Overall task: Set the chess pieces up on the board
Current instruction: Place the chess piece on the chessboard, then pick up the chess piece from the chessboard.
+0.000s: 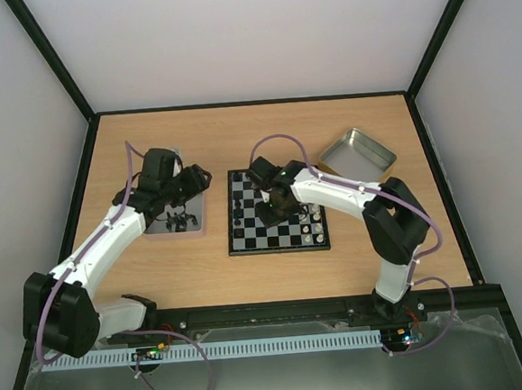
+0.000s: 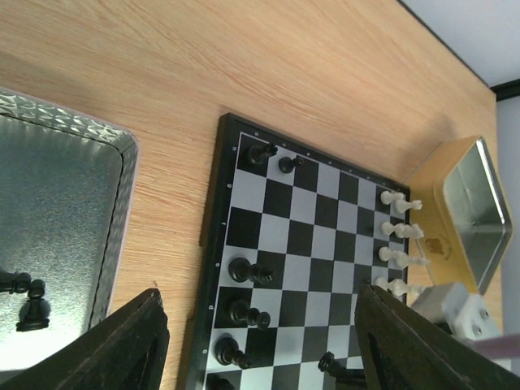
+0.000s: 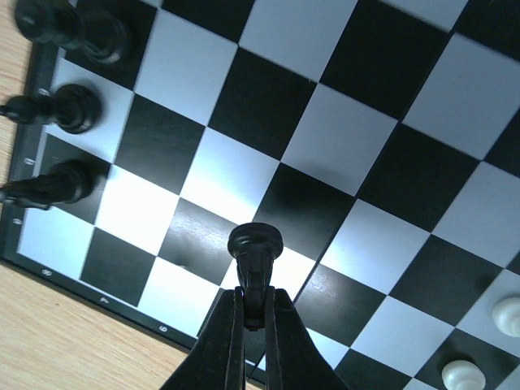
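The board (image 1: 278,239) lies mid-table. Several black chess pieces (image 2: 250,272) stand along its left edge, with two more (image 2: 260,153) at the far corner. My right gripper (image 3: 254,305) is shut on a black chess piece (image 3: 256,252), held by its top with its base toward the board (image 3: 325,146), near the number-marked edge. From above, the right gripper (image 1: 270,214) hangs over the board's middle. My left gripper (image 2: 260,349) is open and holds nothing. It hovers by the tray's right edge (image 1: 193,187).
A shiny metal tray (image 2: 57,211) left of the board holds a few black pieces (image 2: 24,296). A gold tin (image 2: 471,211) lies open at the far right. Pale pieces (image 2: 402,236) line the board's right side. Wooden table all round, walled in.
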{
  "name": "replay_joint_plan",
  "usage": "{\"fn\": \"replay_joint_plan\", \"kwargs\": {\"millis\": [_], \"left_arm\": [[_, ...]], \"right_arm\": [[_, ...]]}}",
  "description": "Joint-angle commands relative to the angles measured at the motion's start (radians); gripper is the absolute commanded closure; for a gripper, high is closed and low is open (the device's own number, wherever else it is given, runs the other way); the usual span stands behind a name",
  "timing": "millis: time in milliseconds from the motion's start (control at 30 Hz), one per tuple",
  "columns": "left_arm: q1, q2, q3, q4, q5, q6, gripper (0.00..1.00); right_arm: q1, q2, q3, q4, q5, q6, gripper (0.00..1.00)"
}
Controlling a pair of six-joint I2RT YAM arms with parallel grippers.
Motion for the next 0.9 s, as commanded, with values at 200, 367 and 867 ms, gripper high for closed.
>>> {"fn": "replay_joint_plan", "kwargs": {"millis": [200, 367, 867], "left_arm": [[0.005, 0.045, 0.002, -0.028, 0.019, 0.099, 0.35], [0.005, 0.049, -0.003, -0.028, 0.019, 0.104, 0.35], [0.004, 0.058, -0.005, -0.029, 0.031, 0.096, 0.35]], "right_arm": [[-0.001, 0.129, 0.115, -0.136, 0.03, -0.022, 0.9], [0.0, 0.129, 0.128, -0.109, 0.035, -0.001, 0.76], [0.013, 0.028, -0.035, 0.144, 0.15, 0.164, 0.78]]}}
